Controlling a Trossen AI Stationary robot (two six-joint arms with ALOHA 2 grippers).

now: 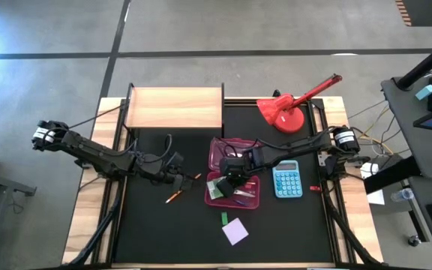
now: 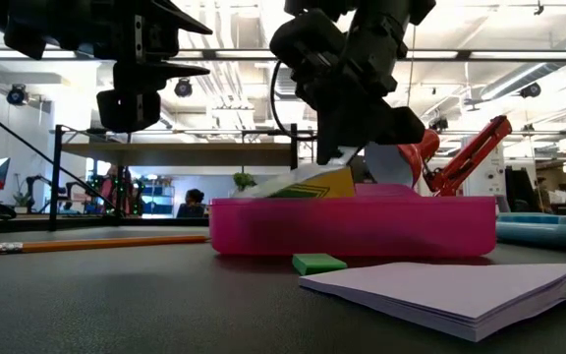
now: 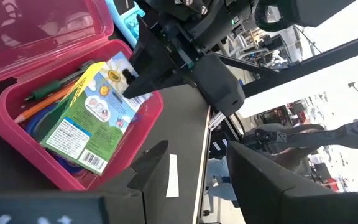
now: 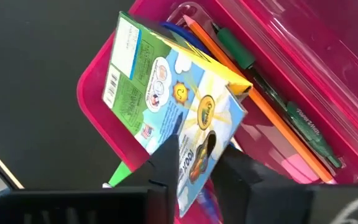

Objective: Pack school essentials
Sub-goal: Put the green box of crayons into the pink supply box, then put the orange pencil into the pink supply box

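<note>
The right gripper (image 1: 233, 178) pinched the green-and-white box (image 4: 166, 106) at mid-frame, tilted in the pink case (image 1: 253, 201) — the left gripper (image 1: 177, 174), seemingly parted, hung left of it, near the orange pencil (image 1: 173, 197)

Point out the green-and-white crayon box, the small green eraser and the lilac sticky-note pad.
Green-and-white cardboard crayon box (image 4: 166, 93): right wrist view, its printed face.
Small green eraser (image 2: 318, 263): low view, its top.
Lilac square sticky-note pad (image 2: 450, 288): low view, top sheet.

Around your desk (image 1: 156, 240) you have grey concrete floor (image 1: 51, 30); beyond it, ceiling strip lights (image 2: 244, 8), shelving (image 2: 165, 152) and a seated person (image 2: 194, 202).
</note>
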